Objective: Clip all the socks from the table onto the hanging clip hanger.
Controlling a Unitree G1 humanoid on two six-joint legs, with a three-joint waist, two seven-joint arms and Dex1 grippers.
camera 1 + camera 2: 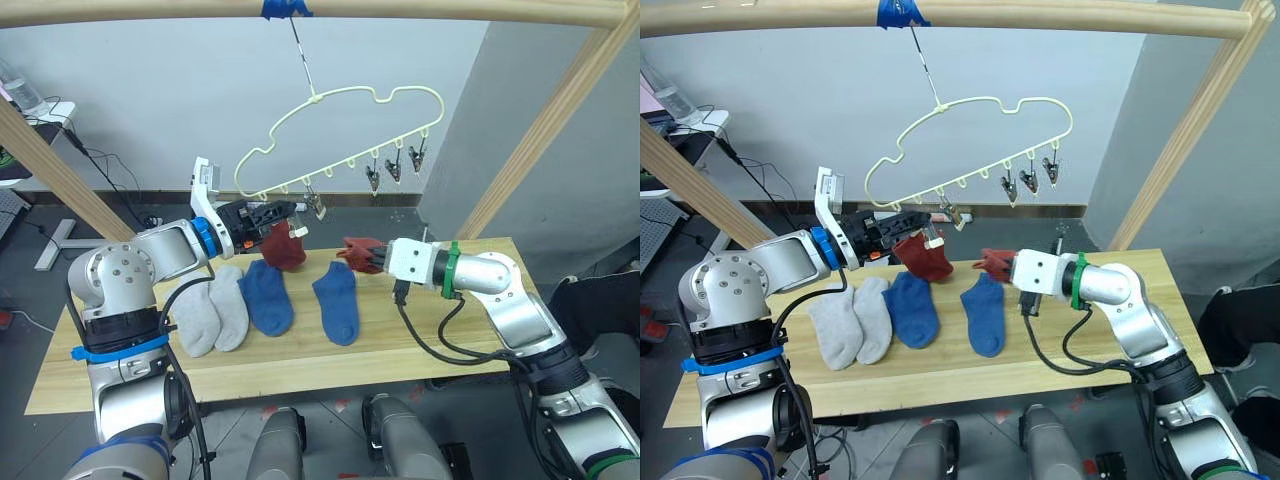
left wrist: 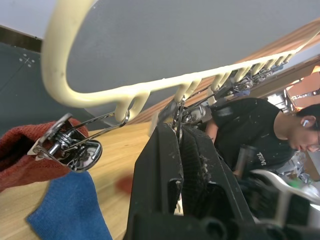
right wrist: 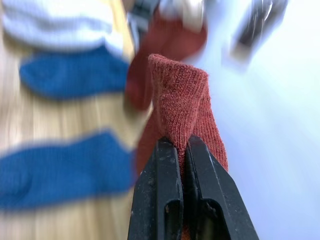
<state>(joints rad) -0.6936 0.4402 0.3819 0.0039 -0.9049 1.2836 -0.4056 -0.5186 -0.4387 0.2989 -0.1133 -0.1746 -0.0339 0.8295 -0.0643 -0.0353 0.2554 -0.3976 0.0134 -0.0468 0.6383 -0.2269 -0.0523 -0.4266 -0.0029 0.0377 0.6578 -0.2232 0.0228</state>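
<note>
One rust-red sock (image 1: 283, 246) is seen hanging from a metal clip (image 2: 70, 148) at the left end of the pale yellow clip hanger (image 1: 340, 130), which is hooked to the wooden pole (image 1: 330, 10) above the table (image 1: 440, 340) — the only sock clipped so far, by the look of it. The left gripper (image 1: 290, 211) is raised to the next clip along, its black fingers pressed narrowly together on that clip's wire. A second rust-red sock (image 3: 182, 107) is pinched between the closed fingers of the right gripper (image 3: 181, 145) and held above the tabletop, just right of the hanging one. Four socks — two light grey (image 1: 212, 312) and two blue (image 1: 268, 297) — are left lying in a row on the planks, so most of the job is judged to remain.
</note>
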